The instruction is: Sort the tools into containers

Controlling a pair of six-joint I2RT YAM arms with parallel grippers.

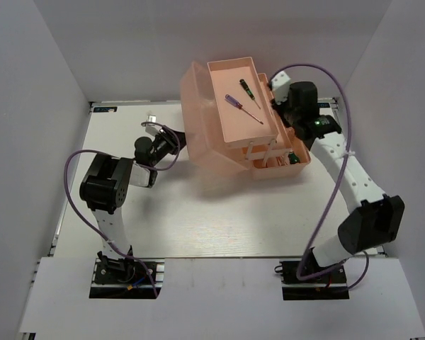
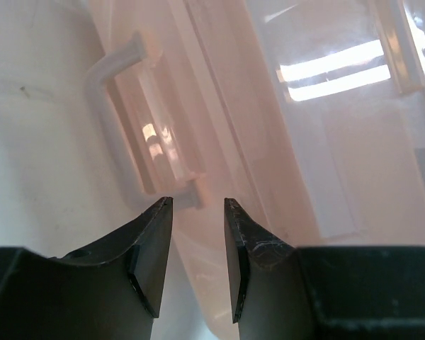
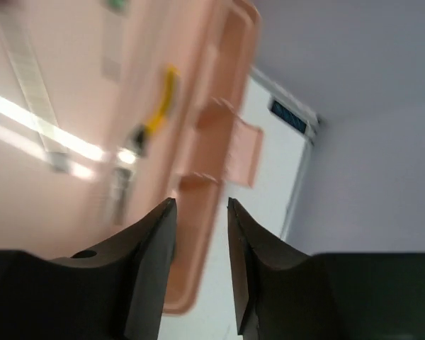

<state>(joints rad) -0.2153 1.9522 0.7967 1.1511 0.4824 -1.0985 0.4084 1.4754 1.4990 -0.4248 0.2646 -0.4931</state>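
The translucent pink toolbox [image 1: 198, 134] stands open at the back middle of the table. Its raised upper tray [image 1: 230, 124] holds a purple-handled screwdriver [image 1: 234, 101] and a dark green-handled screwdriver [image 1: 246, 86]. A green-handled driver [image 1: 294, 157] lies in the lower compartment. My left gripper [image 1: 176, 140] is open and points at the lid's outer face [image 2: 304, 142], just below the lid handle [image 2: 117, 78], holding nothing [image 2: 198, 202]. My right gripper [image 1: 276, 105] is open and empty over the box's right rim [image 3: 202, 202]. Yellow-handled pliers [image 3: 163, 106] lie inside the box [image 3: 71, 85].
White walls close in the table on the left, back and right. A pink latch tab [image 3: 230, 149] sticks out from the box's rim just beyond my right fingertips. Bare white table [image 1: 198, 219] lies between the box and the arm bases.
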